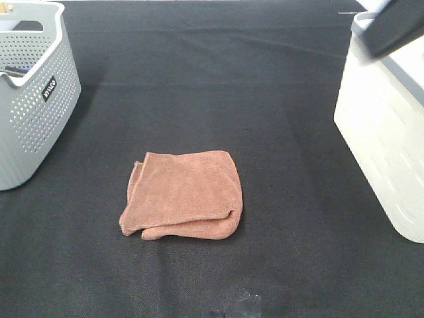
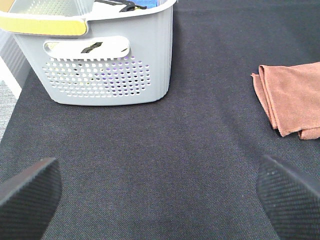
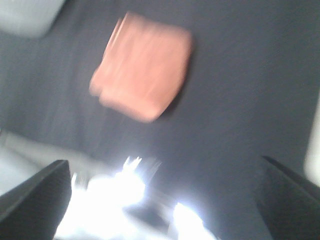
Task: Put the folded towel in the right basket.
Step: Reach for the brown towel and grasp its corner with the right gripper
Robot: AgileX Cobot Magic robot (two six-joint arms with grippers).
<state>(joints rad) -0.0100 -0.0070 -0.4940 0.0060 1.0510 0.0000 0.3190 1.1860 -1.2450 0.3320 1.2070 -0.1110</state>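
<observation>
Rust-brown towel [image 1: 182,194] ungrasped on black mat [image 1: 265,79], apart from right basket [image 1: 381,139]; left gripper [image 2: 157,170], right gripper [image 3: 162,167] gaping, empty

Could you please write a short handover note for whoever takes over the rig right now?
The left gripper is open and empty, well above the table cover near the grey basket.
The right gripper is open and empty; its view is blurred, with the towel in sight.
The folded towel lies flat between the two baskets, touching neither.
The right basket stands at the right edge.
Done: nothing yet.
Left: grasp the towel, probably with the right arm, and drop it in the right basket.
</observation>
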